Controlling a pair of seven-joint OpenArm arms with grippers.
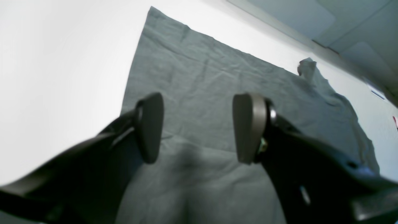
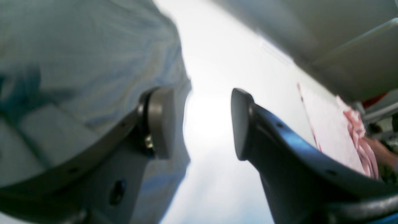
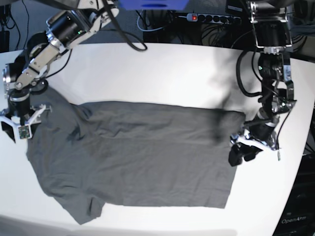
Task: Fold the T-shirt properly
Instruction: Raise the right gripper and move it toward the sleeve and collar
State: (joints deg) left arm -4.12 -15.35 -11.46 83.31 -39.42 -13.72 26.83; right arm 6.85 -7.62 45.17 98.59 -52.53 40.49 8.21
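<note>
The dark grey T-shirt [image 3: 142, 157] lies spread flat on the white table [image 3: 162, 73], with one sleeve at the front left and its straight edge at the right. My left gripper [image 3: 242, 153] hovers at that right edge; in the left wrist view it [image 1: 199, 130] stands open over the wrinkled T-shirt [image 1: 211, 77], nothing between the fingers. At the shirt's far-left edge my right gripper [image 3: 15, 129] also stands open. In the right wrist view, that gripper [image 2: 200, 124] has the T-shirt [image 2: 77, 46] beside its left finger and bare table in the gap.
A power strip [image 3: 216, 18] and cables run along the back beyond the table. Something pink [image 2: 357, 130] lies off the table's edge in the right wrist view. The table's right edge is close to my left arm.
</note>
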